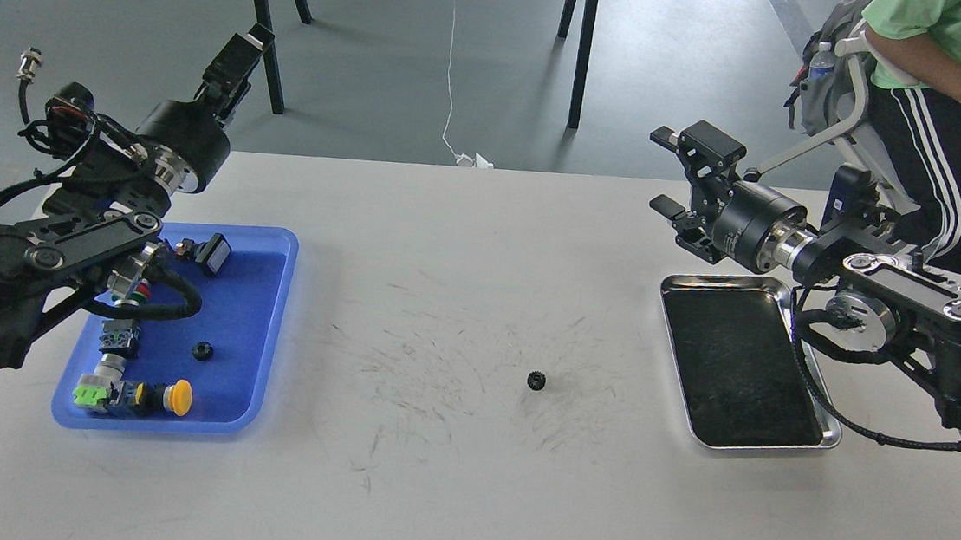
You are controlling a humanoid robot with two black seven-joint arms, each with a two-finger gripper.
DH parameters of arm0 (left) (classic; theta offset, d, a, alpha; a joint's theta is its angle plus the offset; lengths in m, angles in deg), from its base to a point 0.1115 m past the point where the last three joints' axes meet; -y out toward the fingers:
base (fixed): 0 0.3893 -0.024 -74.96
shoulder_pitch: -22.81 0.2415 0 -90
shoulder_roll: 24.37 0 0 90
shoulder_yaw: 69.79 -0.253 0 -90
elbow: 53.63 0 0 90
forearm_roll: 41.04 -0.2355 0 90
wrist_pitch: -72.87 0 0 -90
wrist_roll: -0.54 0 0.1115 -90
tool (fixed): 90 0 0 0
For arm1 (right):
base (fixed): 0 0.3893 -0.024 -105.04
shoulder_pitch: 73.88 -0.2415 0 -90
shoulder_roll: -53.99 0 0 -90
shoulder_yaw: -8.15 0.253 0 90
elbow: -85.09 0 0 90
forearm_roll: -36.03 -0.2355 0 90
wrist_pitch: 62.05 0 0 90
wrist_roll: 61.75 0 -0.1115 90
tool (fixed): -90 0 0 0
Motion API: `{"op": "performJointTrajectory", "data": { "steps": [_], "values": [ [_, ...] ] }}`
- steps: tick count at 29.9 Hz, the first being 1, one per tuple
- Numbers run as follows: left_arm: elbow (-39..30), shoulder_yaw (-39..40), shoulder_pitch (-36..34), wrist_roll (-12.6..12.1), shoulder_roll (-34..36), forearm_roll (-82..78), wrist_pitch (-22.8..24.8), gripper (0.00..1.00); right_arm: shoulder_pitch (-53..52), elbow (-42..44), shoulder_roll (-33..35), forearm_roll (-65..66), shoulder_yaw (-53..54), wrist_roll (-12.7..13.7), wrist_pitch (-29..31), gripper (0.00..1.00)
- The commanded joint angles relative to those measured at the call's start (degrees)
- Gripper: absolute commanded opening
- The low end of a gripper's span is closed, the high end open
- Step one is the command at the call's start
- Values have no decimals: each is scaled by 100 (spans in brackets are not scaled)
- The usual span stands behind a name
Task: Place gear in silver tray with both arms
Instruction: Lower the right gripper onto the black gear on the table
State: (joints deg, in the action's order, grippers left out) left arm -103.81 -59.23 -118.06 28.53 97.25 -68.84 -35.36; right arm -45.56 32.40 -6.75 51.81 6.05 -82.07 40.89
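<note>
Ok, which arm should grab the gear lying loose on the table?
Right, probably. That gear lies nearer the silver tray and the right claw, which is open; the left claw hangs beyond the blue tray.

Shiny metal silver tray, glossy blue plastic tray, matt scuffed white table

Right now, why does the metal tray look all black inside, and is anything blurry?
Head view: the silver tray has a bright rim, but its shiny bottom reflects darkly; the tiny gear on the table is sharp, just small, with a faint shadow.
</note>
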Motion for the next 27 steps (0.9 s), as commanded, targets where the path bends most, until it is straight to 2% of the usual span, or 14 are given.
{"op": "performJointTrajectory", "data": {
  "steps": [1, 10, 19, 22, 27],
  "values": [
    [113, 42, 25, 1, 99, 309, 143, 98, -422, -232, 71, 144, -466, -42, 7, 99],
    [78, 499, 437, 1, 309, 978, 442, 98, -1302, -636, 19, 1013, -1722, -42, -64, 98],
    [78, 631, 552, 1, 380, 1084, 539, 98, -1821, -1208, 10, 3683, -2400, -51, 7, 96],
    [78, 631, 561, 1, 415, 1084, 557, 98, -1961, -1234, -78, 4467, -2471, -138, 111, 96],
    [104, 631, 561, 1, 450, 1110, 583, 98, -2163, -1165, -473, 5012, -2918, -490, 279, 96]
  ]
}}
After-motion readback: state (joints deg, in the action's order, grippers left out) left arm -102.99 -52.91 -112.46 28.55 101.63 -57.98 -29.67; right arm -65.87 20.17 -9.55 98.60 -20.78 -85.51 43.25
